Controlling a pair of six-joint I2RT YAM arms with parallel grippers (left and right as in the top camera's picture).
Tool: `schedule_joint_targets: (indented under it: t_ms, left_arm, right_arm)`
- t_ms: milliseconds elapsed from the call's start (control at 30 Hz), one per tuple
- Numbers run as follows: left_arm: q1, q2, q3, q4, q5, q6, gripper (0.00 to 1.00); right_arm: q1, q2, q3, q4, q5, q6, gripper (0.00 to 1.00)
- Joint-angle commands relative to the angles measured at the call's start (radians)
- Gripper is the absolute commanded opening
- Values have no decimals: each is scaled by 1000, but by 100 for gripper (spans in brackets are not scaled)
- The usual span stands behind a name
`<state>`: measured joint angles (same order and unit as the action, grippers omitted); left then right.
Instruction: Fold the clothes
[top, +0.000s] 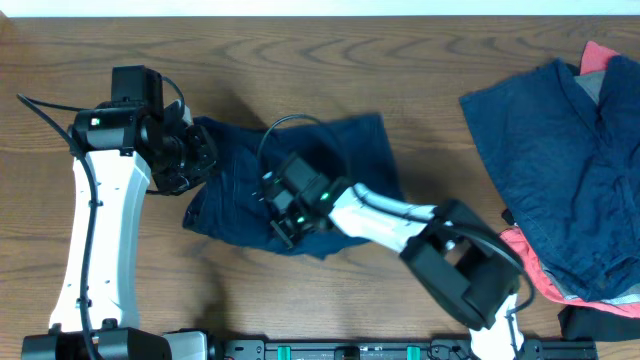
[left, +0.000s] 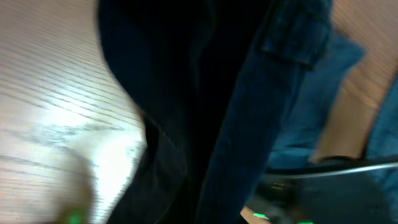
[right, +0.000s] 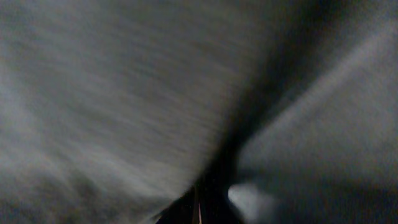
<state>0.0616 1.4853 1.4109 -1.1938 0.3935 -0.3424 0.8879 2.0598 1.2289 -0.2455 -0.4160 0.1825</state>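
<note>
Dark navy shorts (top: 340, 150) lie crumpled on the wooden table (top: 420, 60) at centre. My left gripper (top: 200, 152) is at their left edge, shut on the cloth. In the left wrist view the navy fabric (left: 205, 93) hangs close before the camera, a seam or belt loop (left: 292, 43) showing, and the fingers are hidden. My right gripper (top: 282, 215) presses down on the shorts' front edge, shut on the fabric. The right wrist view is filled with blurred dark cloth (right: 124, 93).
At the right edge lies a pile of more clothes: a large navy garment (top: 560, 160), a red-pink piece (top: 530, 262) under it and a grey piece (top: 592, 85). A dark item (top: 600, 322) sits at the front right corner.
</note>
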Motion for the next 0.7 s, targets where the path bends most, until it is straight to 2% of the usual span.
schedule_joint_targets:
  t_ms: [0,100,233,500,667]
  left_arm:
    - [0,3,29,-2,93,9,6]
    - [0,3,29,-2,93,10,6]
    - [0,3,29,-2,93,10,6]
    - [-1,3,28,2,81,10,6]
    - [-3,3,24,6,82,9,6]
  right_arm:
    - [45,24,-3,49,-1,53,1]
    - [48,15,5,50,14,53,2]
    - [3,-52,17,-42,73,53,4]
    - [-232,-321,18,-348,253,28,9]
    - [-370,-330,13,-528,340,-1,7]
